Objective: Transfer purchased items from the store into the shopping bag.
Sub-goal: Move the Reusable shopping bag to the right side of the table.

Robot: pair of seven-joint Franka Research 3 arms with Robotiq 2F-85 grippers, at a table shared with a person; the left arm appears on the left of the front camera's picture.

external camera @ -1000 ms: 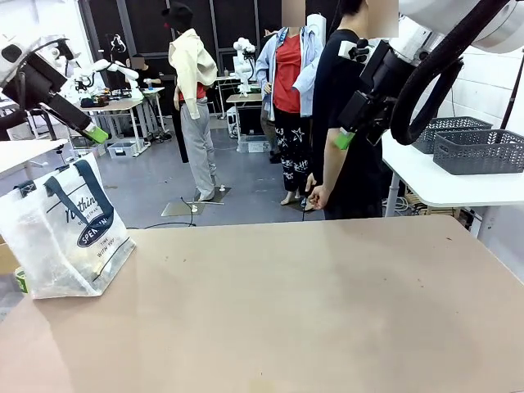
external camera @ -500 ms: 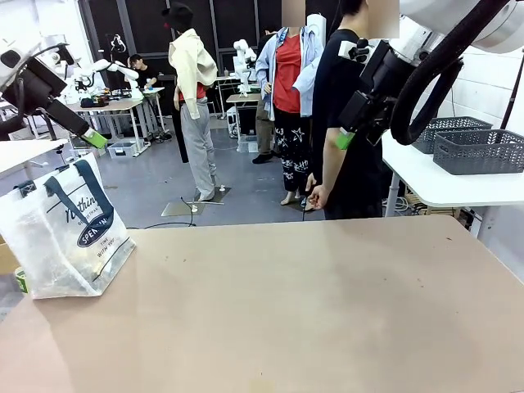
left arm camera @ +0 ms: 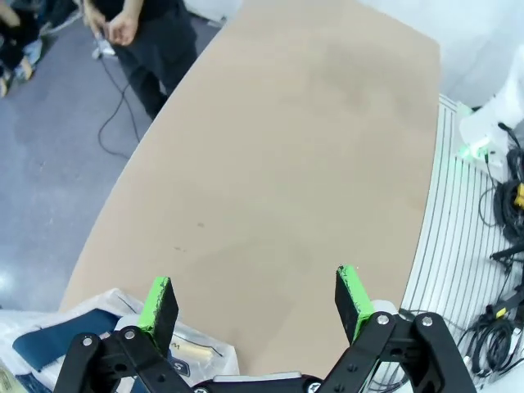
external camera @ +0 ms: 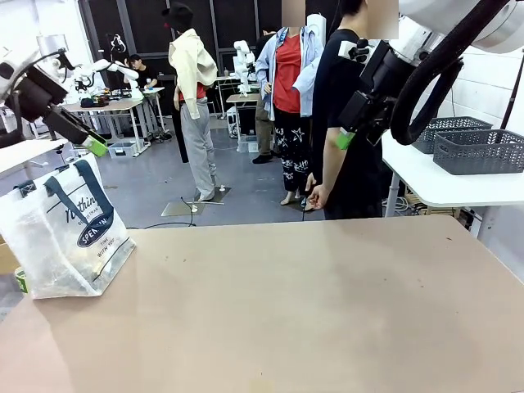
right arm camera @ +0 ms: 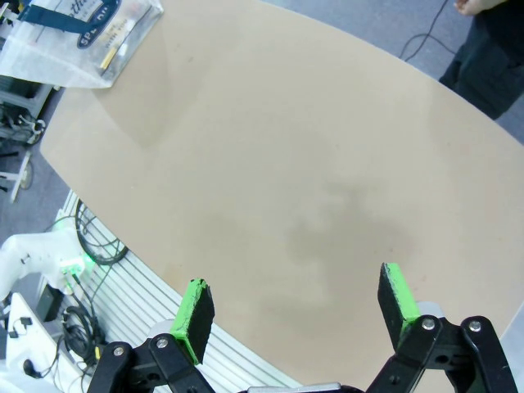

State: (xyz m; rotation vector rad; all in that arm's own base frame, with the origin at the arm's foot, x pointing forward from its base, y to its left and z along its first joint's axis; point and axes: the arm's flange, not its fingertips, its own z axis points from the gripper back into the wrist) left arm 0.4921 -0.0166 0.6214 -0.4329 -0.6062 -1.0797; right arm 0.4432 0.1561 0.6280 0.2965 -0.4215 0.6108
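Observation:
The shopping bag point(external camera: 70, 233), translucent white with navy handles and a dark oval logo, stands at the table's left edge. My left gripper point(external camera: 93, 146) hangs open in the air just above it, holding nothing. In the left wrist view its green pads point(left arm camera: 160, 301) stand wide apart over bare table, with the bag point(left arm camera: 57, 340) at the lower left and a pale packet point(left arm camera: 195, 352) showing through its wall. My right gripper point(external camera: 344, 139) is raised high at the right, open and empty point(right arm camera: 296, 307). The bag point(right arm camera: 78, 29) lies far off in the right wrist view.
A person in black point(external camera: 348, 164) stands at the table's far edge, one hand point(external camera: 315, 196) hanging down. Two dark grey lattice baskets point(external camera: 479, 151) sit on a white side table point(external camera: 442, 184) at the right; I cannot tell which is the store. The tan tabletop point(external camera: 303, 303) is bare.
My left gripper has dropped a little toward the bag. The right arm, the bag and the person have not moved.

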